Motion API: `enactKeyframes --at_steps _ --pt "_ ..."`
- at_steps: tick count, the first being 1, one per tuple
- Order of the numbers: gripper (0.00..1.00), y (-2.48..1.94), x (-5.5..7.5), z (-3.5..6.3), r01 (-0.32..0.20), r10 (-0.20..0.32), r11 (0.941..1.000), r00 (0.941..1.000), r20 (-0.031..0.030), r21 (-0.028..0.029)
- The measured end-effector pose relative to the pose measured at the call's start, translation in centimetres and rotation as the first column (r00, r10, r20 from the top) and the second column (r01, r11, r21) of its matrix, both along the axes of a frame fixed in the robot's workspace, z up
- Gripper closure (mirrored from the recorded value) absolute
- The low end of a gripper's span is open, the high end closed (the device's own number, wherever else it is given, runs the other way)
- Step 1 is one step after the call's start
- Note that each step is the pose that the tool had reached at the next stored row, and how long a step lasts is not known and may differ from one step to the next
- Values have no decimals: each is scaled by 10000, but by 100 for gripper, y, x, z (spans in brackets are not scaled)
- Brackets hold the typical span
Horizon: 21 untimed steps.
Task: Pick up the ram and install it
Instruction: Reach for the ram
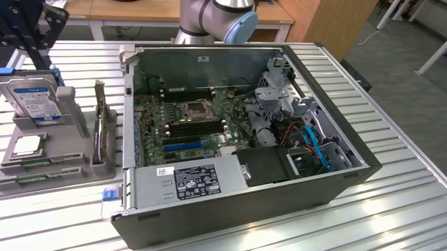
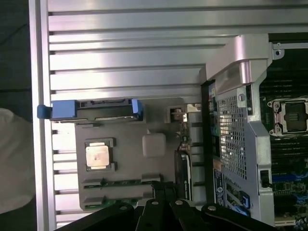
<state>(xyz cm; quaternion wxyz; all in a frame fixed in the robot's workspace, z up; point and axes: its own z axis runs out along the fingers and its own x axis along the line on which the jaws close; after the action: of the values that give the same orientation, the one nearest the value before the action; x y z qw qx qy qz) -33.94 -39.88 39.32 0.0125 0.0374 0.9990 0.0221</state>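
Hand (image 2: 162, 188) over the grey tray (image 2: 126, 144), ram (image 2: 108, 203) not picked up yet
Fingers pressed together, hanging high above the ram lying flat along the tray's edge.

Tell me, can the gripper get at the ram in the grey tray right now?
Probably yes. The ram lies uncovered in the grey tray, nothing sits over it, and the shut gripper hangs above that tray.

The ram (image 1: 43, 176) lies in the tray (image 1: 66, 144) beside the case (image 1: 279, 209).
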Motion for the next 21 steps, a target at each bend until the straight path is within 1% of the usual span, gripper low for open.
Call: enactKeyframes --at_steps 21 --pt "90 0 -514 -1 0 0 10000 10000 0 0"
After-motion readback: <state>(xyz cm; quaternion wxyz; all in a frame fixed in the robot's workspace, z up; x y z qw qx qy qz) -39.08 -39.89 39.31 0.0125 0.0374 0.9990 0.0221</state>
